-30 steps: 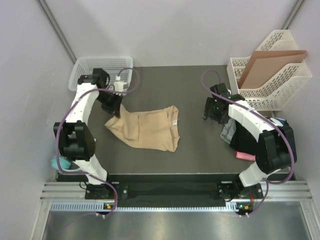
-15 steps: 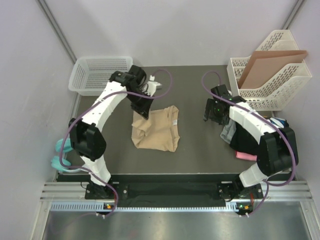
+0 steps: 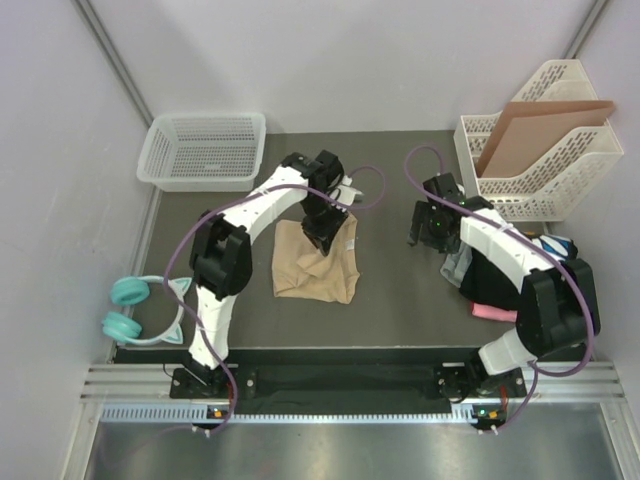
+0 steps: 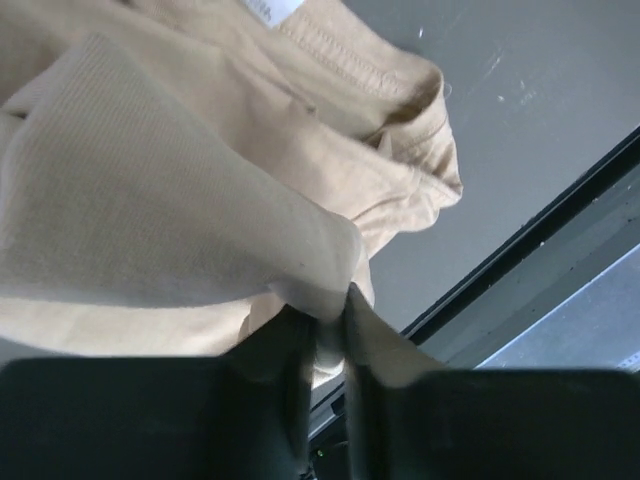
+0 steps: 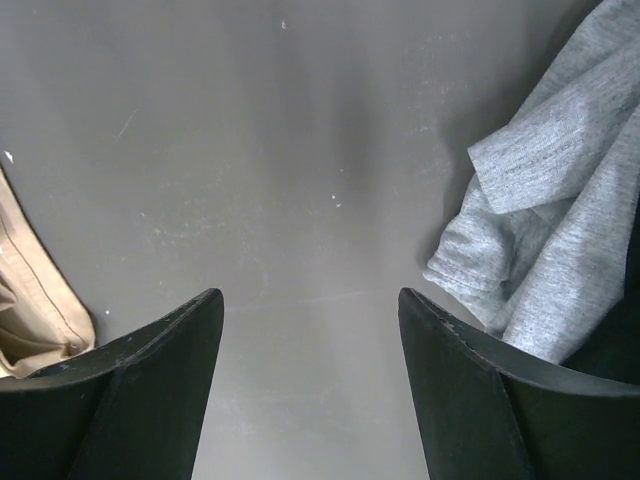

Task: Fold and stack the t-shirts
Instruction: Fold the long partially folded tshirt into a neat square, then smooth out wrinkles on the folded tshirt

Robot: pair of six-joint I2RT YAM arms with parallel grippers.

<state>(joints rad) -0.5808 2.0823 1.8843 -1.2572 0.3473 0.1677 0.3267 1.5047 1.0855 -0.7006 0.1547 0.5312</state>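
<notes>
The left gripper is clamped on a raised fold of the tan shirt, which lies crumpled in the middle of the table. The right gripper hangs wide open and empty, just beside the grey shirt.

The tan t-shirt lies bunched and partly folded well to the left of the white file rack. One fold is raised off the rest, and its collar label shows. The grey t-shirt, black t-shirt and pink t-shirt lie heaped together just in front of that rack.
</notes>
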